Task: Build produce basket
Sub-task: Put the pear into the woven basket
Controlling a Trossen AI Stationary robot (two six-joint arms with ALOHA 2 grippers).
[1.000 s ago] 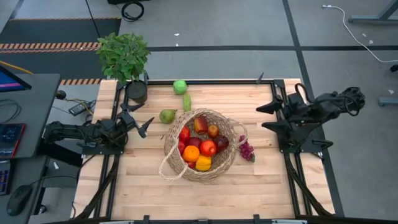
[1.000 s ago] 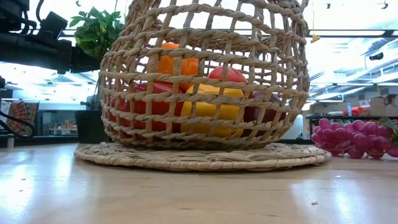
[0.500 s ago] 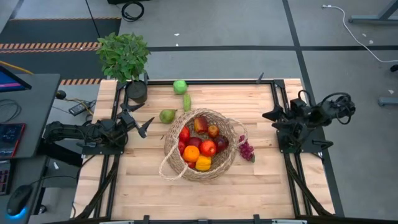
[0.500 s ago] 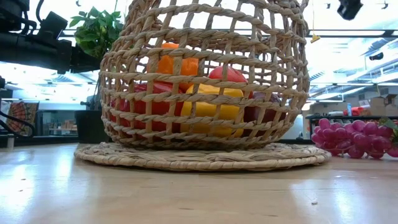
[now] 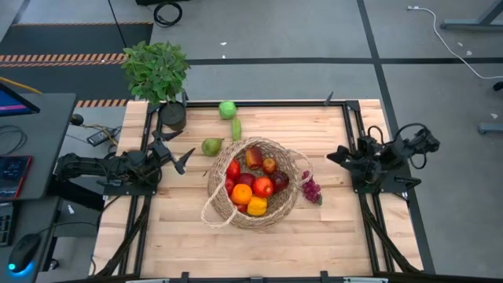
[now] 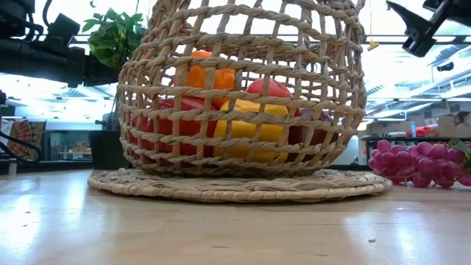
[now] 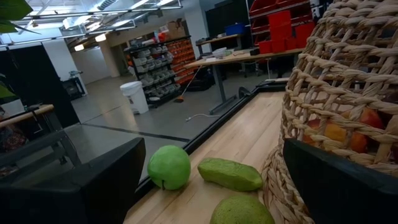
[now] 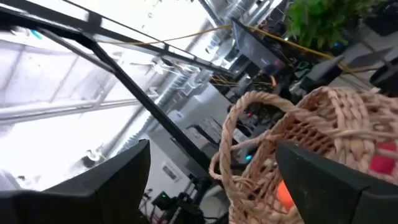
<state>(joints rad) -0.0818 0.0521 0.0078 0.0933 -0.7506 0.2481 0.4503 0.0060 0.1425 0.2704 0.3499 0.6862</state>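
The wicker basket [image 5: 253, 185] stands mid-table, holding red, orange and yellow produce [image 5: 253, 187]; its loop handle [image 5: 212, 212] lies toward the near edge. On the table lie a green pear [image 5: 211, 146], a green oblong piece [image 5: 236, 130] and a green apple [image 5: 227, 109] at the far side, and a purple grape bunch [image 5: 312, 190] right of the basket. My left gripper [image 5: 179, 154] hovers open left of the pear. My right gripper [image 5: 336, 155] is open above the table, right of the basket. Neither touches anything.
A potted leafy plant [image 5: 157, 75] stands at the far left corner, its dark pot [image 5: 172, 116] just beyond my left gripper. Black frame rails [image 5: 361, 196] run along both side edges. Bare wood [image 5: 181, 236] lies along the near edge.
My right arm has folded back and its gripper has sunk toward the table, rolling about its own axis; it now shows at the low view's top right. Basket and produce have not moved.
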